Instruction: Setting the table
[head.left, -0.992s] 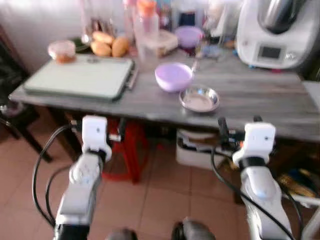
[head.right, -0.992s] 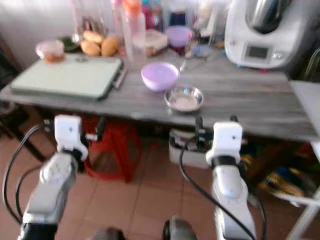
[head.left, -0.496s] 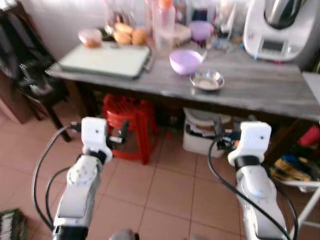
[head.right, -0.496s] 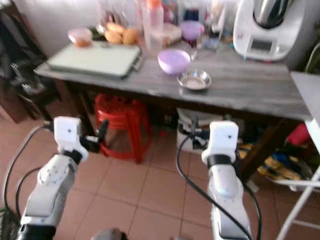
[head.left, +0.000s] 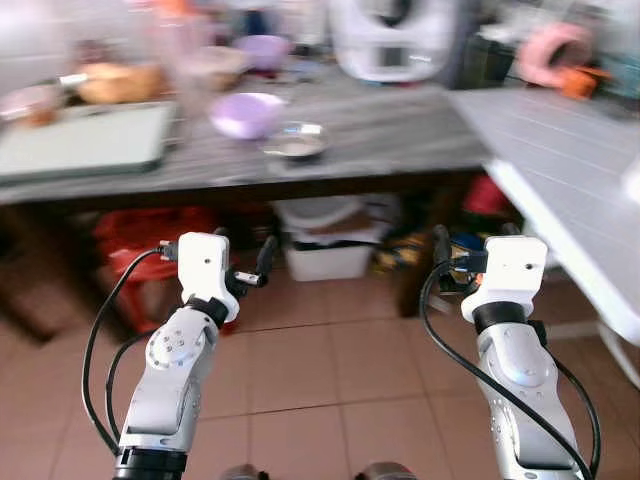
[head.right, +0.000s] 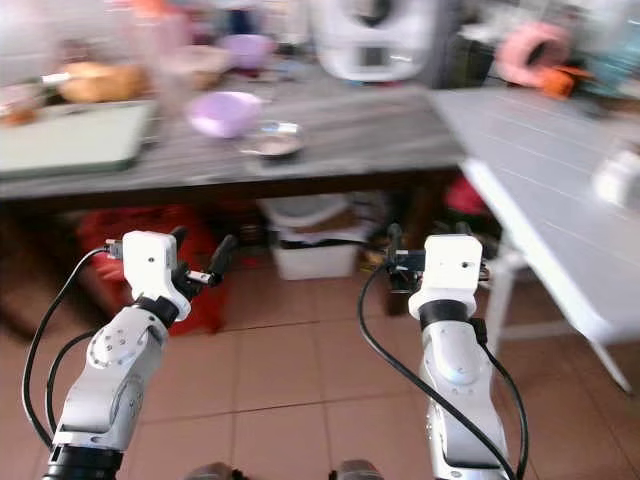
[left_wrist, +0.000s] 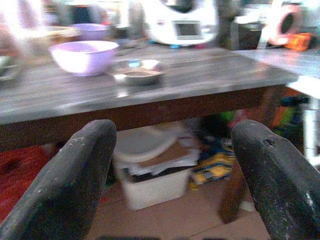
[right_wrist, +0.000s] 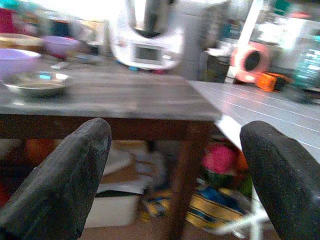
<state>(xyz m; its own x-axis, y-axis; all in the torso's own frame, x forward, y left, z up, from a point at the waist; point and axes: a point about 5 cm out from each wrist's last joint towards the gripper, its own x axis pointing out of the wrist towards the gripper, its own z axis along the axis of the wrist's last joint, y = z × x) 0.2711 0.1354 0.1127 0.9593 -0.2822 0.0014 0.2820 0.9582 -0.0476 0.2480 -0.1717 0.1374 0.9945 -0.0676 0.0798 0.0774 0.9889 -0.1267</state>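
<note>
You are looking at a blurred scene: the grey wooden table (head.left: 400, 130) is running across the upper part of the frame, with a white table (head.left: 560, 170) meeting it at the right. A purple bowl (head.left: 245, 113) is sitting upper left of centre, and a small steel dish (head.left: 293, 147) is lying just beside it, perhaps touching. Your left claw (left_wrist: 165, 200) and right claw (right_wrist: 170, 200) are both hanging above the tiled floor (head.left: 330, 370), short of the table, fingers spread wide and gripping nothing. A white appliance (head.left: 390, 40) is standing at the top.
</note>
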